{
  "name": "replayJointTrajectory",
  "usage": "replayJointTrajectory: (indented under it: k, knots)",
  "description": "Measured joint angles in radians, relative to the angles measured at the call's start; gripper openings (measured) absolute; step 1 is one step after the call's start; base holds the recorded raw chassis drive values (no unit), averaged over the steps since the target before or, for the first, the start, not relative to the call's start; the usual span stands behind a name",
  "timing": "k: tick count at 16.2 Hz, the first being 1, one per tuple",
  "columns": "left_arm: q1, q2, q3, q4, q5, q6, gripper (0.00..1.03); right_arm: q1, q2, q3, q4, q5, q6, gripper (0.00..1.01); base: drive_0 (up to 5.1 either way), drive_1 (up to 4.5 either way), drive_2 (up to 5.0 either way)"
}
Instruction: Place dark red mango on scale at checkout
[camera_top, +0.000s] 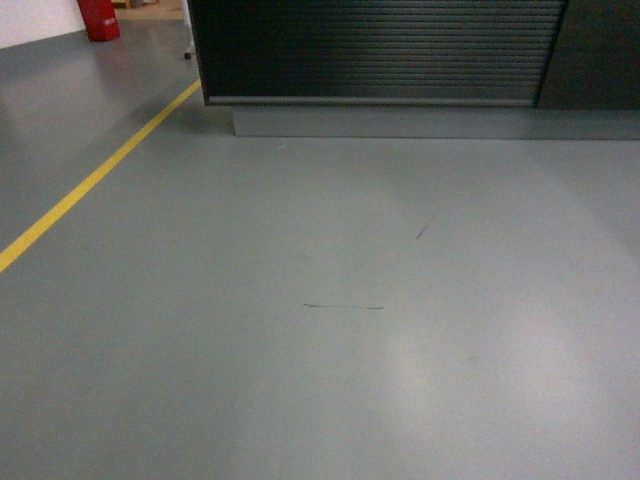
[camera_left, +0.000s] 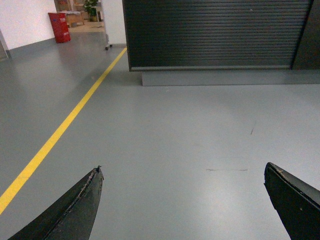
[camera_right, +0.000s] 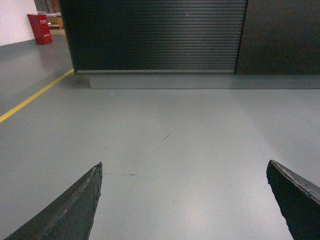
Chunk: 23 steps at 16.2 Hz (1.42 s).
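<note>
The checkout is seen ahead across a grey floor, its slatted black front raised on a grey plinth; neither its top, the scale nor the dark red mango is shown in any view. A yellow line is painted on the floor left of the checkout, and a red bin is set further left, beyond the line. The left gripper and the right gripper are both held spread wide over the floor short of the checkout, with nothing between the fingers.

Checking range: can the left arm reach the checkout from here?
Probably not. Open grey floor lies between the left gripper and the checkout; its jaws are open and empty, counter top out of view.
</note>
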Motion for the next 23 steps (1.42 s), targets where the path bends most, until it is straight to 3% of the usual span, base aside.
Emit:
replayJointTrajectory:
  k: [23]
  knots:
    - [0.0, 0.0, 0.0, -0.001, 0.0, 0.0, 0.98, 0.0, 0.0, 0.0, 0.0, 0.0, 0.0, 0.98, 0.0, 3.41, -3.3]
